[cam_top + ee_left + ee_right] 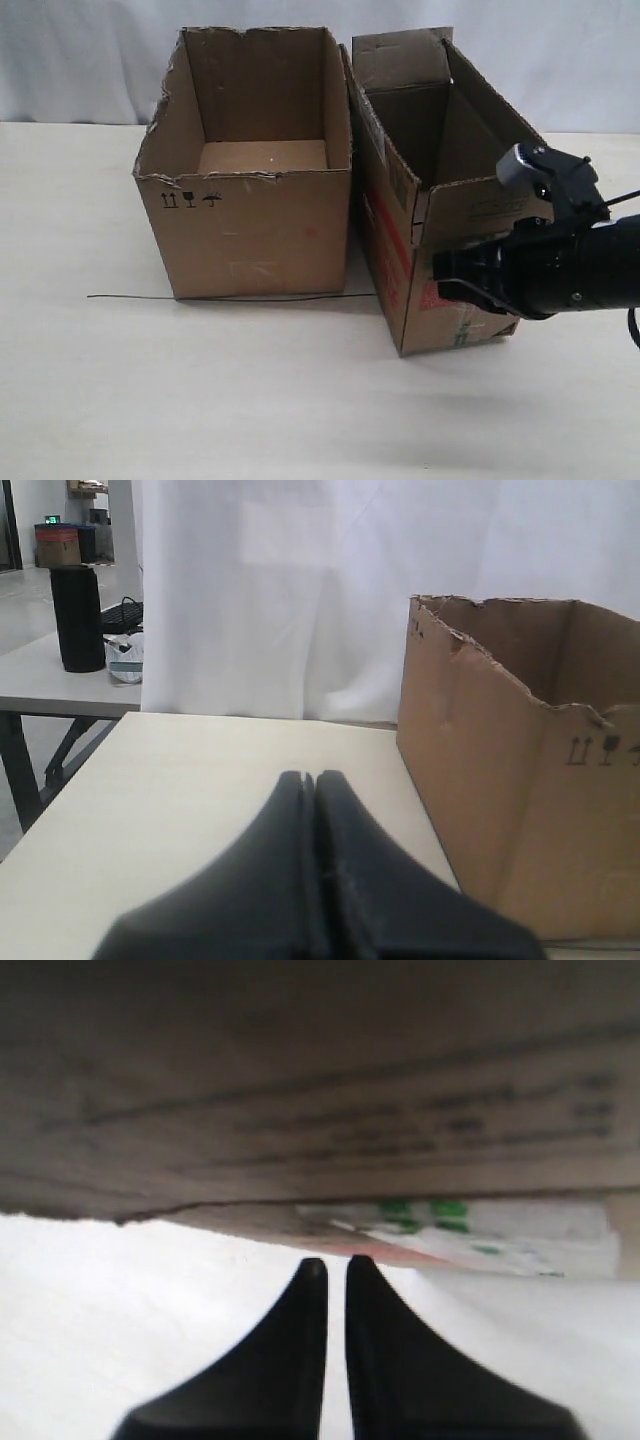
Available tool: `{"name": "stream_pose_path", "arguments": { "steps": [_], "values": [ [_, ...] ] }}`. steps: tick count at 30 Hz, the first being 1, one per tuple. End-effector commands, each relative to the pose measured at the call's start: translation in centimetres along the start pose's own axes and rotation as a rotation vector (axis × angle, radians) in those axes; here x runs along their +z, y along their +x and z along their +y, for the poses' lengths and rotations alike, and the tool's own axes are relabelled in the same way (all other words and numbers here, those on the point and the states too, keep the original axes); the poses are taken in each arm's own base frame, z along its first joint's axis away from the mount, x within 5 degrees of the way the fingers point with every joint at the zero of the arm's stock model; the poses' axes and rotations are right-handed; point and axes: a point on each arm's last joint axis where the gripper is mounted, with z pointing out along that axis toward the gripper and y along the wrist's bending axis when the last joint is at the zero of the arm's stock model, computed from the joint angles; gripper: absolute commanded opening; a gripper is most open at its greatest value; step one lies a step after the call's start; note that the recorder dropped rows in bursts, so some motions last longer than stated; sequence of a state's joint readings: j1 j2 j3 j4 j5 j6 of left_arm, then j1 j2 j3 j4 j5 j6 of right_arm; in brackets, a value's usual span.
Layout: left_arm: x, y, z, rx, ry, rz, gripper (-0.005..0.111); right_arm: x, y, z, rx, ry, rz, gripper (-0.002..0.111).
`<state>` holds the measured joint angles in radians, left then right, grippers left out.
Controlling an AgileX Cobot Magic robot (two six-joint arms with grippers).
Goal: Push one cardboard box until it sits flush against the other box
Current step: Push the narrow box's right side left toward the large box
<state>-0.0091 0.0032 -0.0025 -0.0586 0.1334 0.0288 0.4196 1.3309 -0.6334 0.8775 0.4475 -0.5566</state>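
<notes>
The cardboard box (pixel 400 250), narrow with a red label and green-striped tape, stands right of centre, turned at a slight angle. The other box (pixel 250 220), wider with torn top edges and black symbols, stands to its left. Their upper edges nearly meet, and a wedge of table shows between them low at the front. My right gripper (pixel 442 278) is in front of the cardboard box's near face, about halfway up. Its fingertips (pixel 310 1265) are almost together, with nothing held, just short of the cardboard box (pixel 320 1110). My left gripper (pixel 313 777) is shut and empty over bare table, with the other box (pixel 520 780) beside it.
A thin black wire (pixel 200 297) lies on the table along the other box's front foot. A white curtain (pixel 90 50) hangs behind. Beyond the table's edge, the left wrist view shows a second table with a black cylinder (pixel 78 617).
</notes>
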Motion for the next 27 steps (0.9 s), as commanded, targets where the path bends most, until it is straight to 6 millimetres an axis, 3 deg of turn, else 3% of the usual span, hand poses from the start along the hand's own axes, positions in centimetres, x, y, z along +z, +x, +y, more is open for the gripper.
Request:
{"name": "stream_pose_path", "arguments": {
  "steps": [1,4,6,7,10,12,18,21,27],
  "values": [
    [0.0,0.0,0.0,0.005,-0.004,-0.006,0.000,-0.3,-0.8,0.7,-0.071,-0.035,0.019,0.005],
    [0.0,0.0,0.0,0.005,-0.004,-0.006,0.000,-3.3,-1.5,2.0,-0.122,-0.035,0.002,0.005],
    [0.0,0.0,0.0,0.005,-0.004,-0.006,0.000,-6.2,-1.6,1.8,-0.141,0.109,0.041,0.005],
    [0.0,0.0,0.0,0.005,-0.004,-0.006,0.000,-8.3,-1.6,1.0,-0.144,0.268,0.050,0.005],
    [0.0,0.0,0.0,0.005,-0.004,-0.006,0.000,-11.6,-1.4,-1.1,-0.118,0.508,0.050,0.005],
    [0.0,0.0,0.0,0.005,-0.004,-0.006,0.000,-11.2,-2.1,-2.6,-0.079,0.503,0.001,0.005],
    [0.0,0.0,0.0,0.005,-0.004,-0.006,0.000,-7.3,-4.1,-6.9,0.036,0.395,0.013,0.005],
    [0.0,0.0,0.0,0.005,-0.004,-0.006,0.000,-4.7,-4.7,-8.8,0.132,0.228,0.009,0.005],
    [0.0,0.0,0.0,0.005,-0.004,-0.006,0.000,-2.1,-5.2,-9.4,0.214,0.068,-0.009,0.005]
  ]
}}
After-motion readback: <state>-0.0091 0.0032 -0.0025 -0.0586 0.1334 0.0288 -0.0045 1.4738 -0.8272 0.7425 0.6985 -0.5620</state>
